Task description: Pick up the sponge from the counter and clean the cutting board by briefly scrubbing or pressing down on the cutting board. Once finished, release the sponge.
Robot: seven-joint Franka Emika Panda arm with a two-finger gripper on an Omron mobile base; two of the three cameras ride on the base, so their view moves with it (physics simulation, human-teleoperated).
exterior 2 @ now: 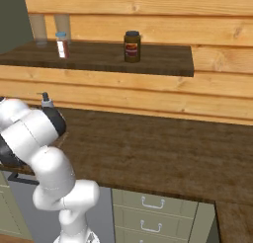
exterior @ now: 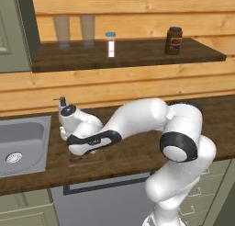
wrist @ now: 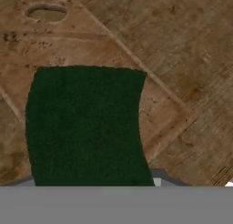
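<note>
The sponge [wrist: 86, 127], a dark green block, looms large in the hand view, right below the hand and low over the cutting board [wrist: 91, 41]. That board is a mottled brown slab with a thin light outline and an oval grip hole [wrist: 45, 12] at one end. It lies on the dark wood counter [wrist: 191, 45]. In the left base view my gripper [exterior: 79, 149] points down over the cutting board [exterior: 92, 157], just right of the sink. The fingertips are hidden, but the sponge sits between them, so the gripper is shut on it.
A steel sink [exterior: 23, 142] is set into the counter to the left. A soap dispenser [exterior: 62, 103] stands behind the hand. The wall shelf [exterior: 137, 53] carries two glasses, a small bottle and a dark jar [exterior: 173, 40]. Open counter [exterior 2: 163, 148] stretches to the right.
</note>
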